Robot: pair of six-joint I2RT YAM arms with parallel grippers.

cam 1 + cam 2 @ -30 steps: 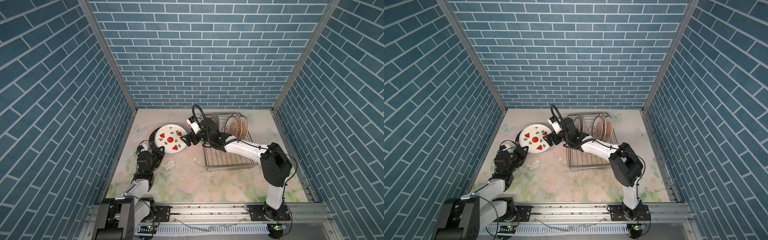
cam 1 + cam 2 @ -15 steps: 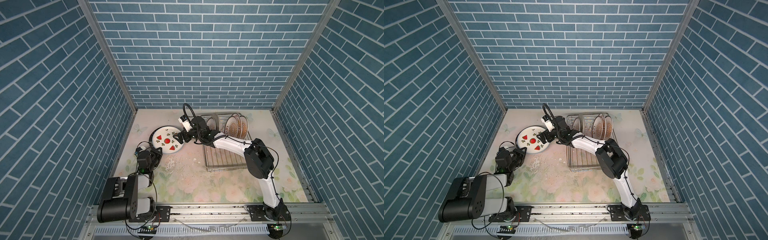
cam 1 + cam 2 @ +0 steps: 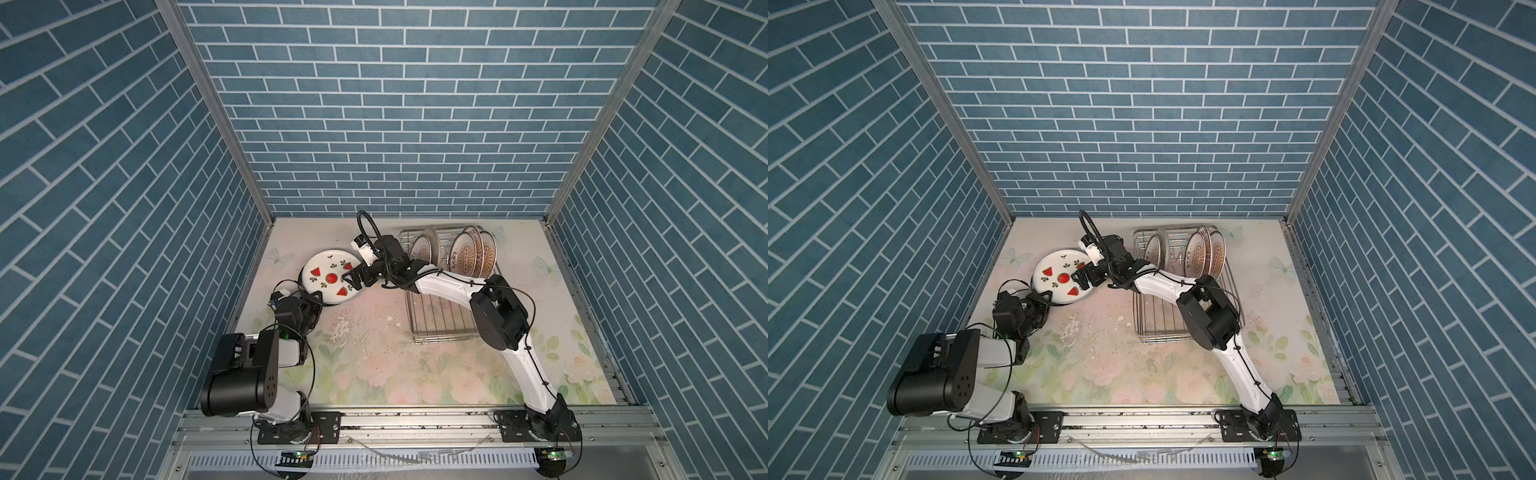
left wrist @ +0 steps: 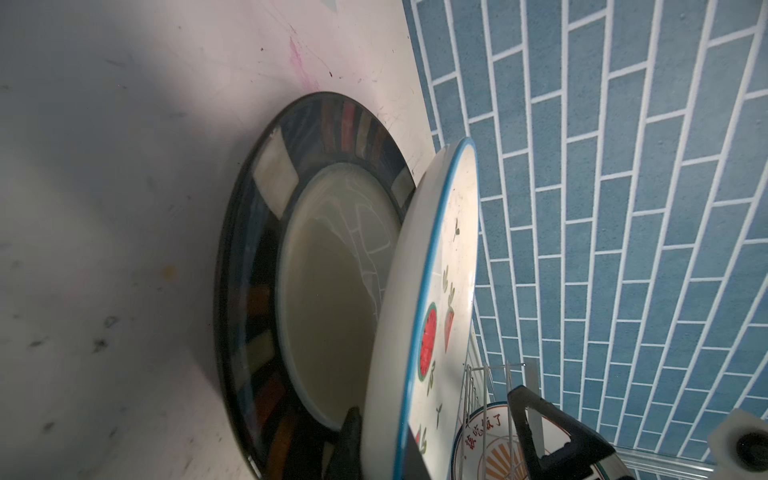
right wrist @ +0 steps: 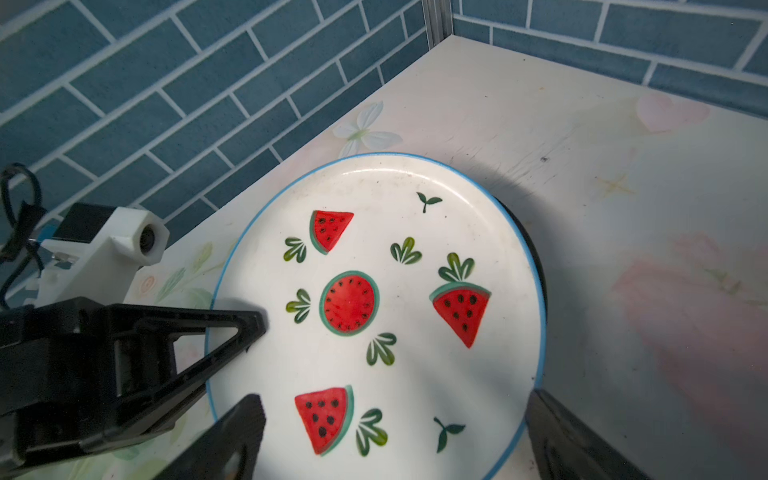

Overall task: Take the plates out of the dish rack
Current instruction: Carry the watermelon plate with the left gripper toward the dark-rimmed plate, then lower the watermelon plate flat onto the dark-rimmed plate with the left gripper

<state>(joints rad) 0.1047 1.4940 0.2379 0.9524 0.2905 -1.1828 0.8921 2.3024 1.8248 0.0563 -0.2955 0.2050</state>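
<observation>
- Left wrist view: left tool [image 4: 384, 453] clamped on the rim of the one watermelon plate [image 4: 453, 249], which tilts over one dark-rimmed plate [image 4: 249, 249] lying flat on the counter [image 4: 104, 166].
- Right tool [image 5: 399, 438] spread wide, empty, above that plate's rack-side edge.
- Four orange-centre plates [image 3: 467, 254] upright in the dish rack [image 3: 440, 328], right of both tools.

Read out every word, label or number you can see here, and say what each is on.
"了", one of a few red Chinese characters on a sunburst plate in the dish rack; the others are too blurred.
The watermelon plate has pictures only, no words.
Nothing else is readable.
</observation>
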